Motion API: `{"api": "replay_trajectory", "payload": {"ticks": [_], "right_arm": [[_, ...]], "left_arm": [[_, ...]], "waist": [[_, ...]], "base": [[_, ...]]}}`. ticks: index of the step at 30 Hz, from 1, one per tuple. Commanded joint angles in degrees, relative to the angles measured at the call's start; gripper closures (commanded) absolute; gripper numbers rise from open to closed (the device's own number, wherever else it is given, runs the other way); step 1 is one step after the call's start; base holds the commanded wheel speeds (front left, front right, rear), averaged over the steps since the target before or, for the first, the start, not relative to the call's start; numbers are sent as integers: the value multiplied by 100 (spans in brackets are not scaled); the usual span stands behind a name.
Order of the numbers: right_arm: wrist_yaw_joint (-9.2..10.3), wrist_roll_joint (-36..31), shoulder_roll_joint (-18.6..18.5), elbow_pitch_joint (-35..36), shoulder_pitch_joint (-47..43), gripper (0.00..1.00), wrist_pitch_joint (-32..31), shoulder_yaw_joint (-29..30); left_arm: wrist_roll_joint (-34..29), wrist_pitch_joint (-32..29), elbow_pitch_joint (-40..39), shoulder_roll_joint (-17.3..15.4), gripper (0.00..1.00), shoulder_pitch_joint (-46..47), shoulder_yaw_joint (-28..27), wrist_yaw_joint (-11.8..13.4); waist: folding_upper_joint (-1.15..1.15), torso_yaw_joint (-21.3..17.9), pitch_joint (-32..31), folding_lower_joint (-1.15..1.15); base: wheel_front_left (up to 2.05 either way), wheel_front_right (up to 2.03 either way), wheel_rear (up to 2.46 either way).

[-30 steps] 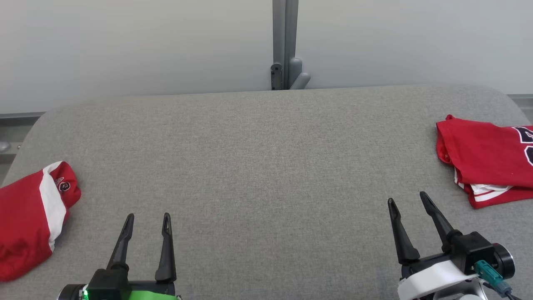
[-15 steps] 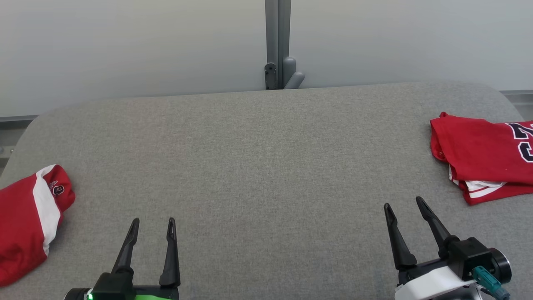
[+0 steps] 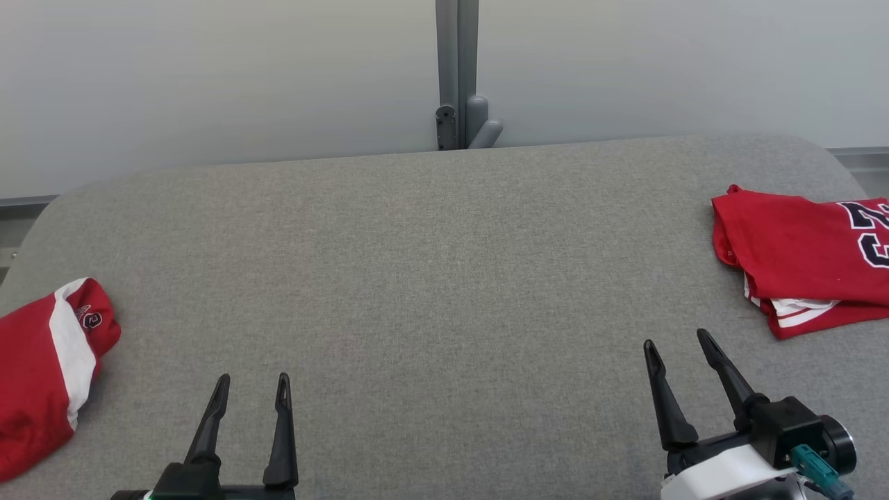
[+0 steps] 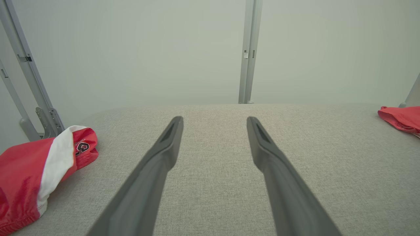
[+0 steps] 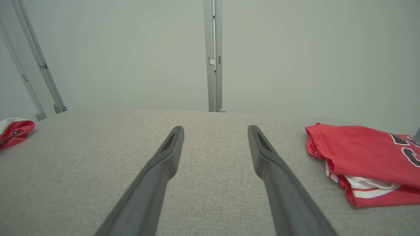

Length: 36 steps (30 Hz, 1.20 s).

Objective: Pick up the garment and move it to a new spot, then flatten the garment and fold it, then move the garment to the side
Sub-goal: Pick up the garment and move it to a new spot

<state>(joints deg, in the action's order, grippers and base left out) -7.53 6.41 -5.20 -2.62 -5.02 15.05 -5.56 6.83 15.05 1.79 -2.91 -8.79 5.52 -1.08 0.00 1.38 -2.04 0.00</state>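
**Both grippers empty, loose garment off to the left**

The left gripper point(image 3: 252, 378) and right gripper point(image 3: 675, 339) hover low over the near edge of the grey tabletop point(image 3: 430, 278). Each has its 2 fingers spread wide with nothing between them, pointing away from the robot across bare fabric.

2 red pieces lie at opposite ends. At the far left edge sits the garment point(image 3: 35, 375), red with a white stripe and a small logo, bunched into a soft roll. At the right edge lies a jersey point(image 3: 799, 250), flat and layered with dark numerals, and it looks already folded. So the bunched piece is probably the 1 to work on next, and the pick-up has not begun.

The garment lies left of the left gripper and slightly ahead of it, well apart from it. The right gripper is much farther from it, across the whole tabletop, so the left arm is the natural choice. The garment's long axis seems to run diagonally, from the logo end nearest the middle back toward the robot's left. The head view cuts off its left part, so its full length cannot be judged.
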Motion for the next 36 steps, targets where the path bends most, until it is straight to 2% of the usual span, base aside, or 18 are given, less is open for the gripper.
{"api": "replay_trajectory", "payload": {"ticks": [1,10,26,36], "right_arm": [[9,-25,-15,25,-47,0,14,10],[9,-39,-28,9,-23,0,14,-29],[9,41,-3,-47,142,0,14,-314],[9,135,-10,-84,164,0,14,-536]], "left_arm": [[-44,15,-3,-1,0,-51,-9,-22],[-57,15,11,0,0,13,-48,22],[13,15,16,-1,0,38,-152,63],[77,15,-75,-1,0,32,-140,208]], "waist": [[0,4,2,0],[0,138,26,0],[0,1191,89,0],[0,1941,71,0]], "base": [[0,0,0],[0,0,0],[0,0,0],[0,0,0]]}}
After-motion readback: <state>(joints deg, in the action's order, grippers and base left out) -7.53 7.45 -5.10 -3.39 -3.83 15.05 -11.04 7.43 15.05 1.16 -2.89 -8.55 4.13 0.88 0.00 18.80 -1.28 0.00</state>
